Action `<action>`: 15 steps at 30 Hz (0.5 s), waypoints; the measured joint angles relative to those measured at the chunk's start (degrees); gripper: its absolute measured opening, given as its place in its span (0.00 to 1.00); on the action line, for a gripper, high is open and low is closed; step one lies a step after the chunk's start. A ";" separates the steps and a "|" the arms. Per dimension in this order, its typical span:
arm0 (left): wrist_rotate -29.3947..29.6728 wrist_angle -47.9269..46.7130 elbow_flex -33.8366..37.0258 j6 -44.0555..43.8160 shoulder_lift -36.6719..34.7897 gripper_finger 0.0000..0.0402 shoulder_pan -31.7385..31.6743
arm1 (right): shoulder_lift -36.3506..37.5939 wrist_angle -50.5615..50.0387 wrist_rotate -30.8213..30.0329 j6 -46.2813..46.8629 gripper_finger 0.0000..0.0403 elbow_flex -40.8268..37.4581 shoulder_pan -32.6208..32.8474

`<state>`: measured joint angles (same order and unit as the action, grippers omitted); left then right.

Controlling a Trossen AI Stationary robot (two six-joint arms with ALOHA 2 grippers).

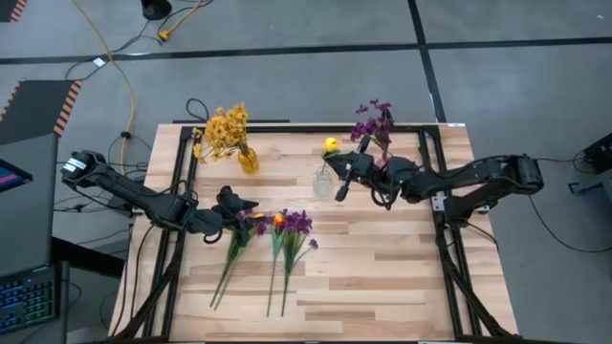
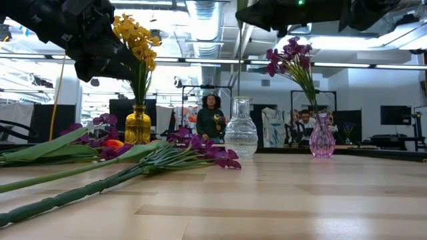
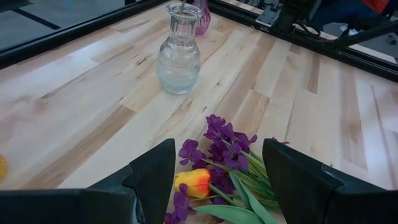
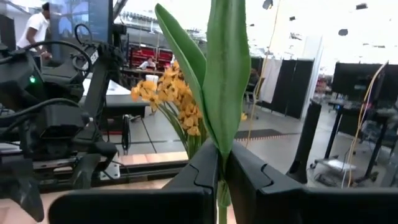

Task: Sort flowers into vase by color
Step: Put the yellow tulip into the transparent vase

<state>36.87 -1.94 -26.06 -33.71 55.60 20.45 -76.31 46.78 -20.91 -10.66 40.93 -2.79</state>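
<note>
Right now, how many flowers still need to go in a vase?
Done: yellow flowers in the amber vase, purple flowers in the pink vase. In hand: right gripper holds a tulip over the clear vase. Left: the stems on the table, below the open left gripper.

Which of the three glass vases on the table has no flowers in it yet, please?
The clear ribbed glass vase in the middle holds no blooms; the amber glass vase holds yellow flowers and the pink glass vase holds purple ones.

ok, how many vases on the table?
3. Yellow vase at the far left, holding yellow flowers; clear vase mid-table, a stem entering it from above; pink vase far right, holding purple flowers. None looks hidden.
</note>
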 joint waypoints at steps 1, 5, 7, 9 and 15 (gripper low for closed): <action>0.01 -0.02 0.00 -0.02 -0.01 0.57 0.00 | -0.40 -0.17 -0.02 0.57 0.13 0.00 -0.06; 1.61 0.04 0.00 -0.13 0.00 0.57 0.00 | -1.15 -0.27 -0.21 0.80 0.13 0.02 -0.32; 5.42 0.09 0.00 -0.28 0.01 0.57 0.02 | -1.53 0.10 -0.25 0.81 0.13 0.04 -0.32; 10.45 0.14 0.00 -1.02 0.00 0.57 0.02 | -1.77 -0.32 -0.27 0.79 0.13 0.02 -0.32; 21.89 -0.04 0.00 -2.51 -0.01 0.57 -0.02 | -2.06 -1.31 -0.30 0.79 0.13 0.02 -0.32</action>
<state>58.76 -1.98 -26.06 -36.22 55.59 20.43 -78.37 45.47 -21.21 -9.87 40.95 -3.11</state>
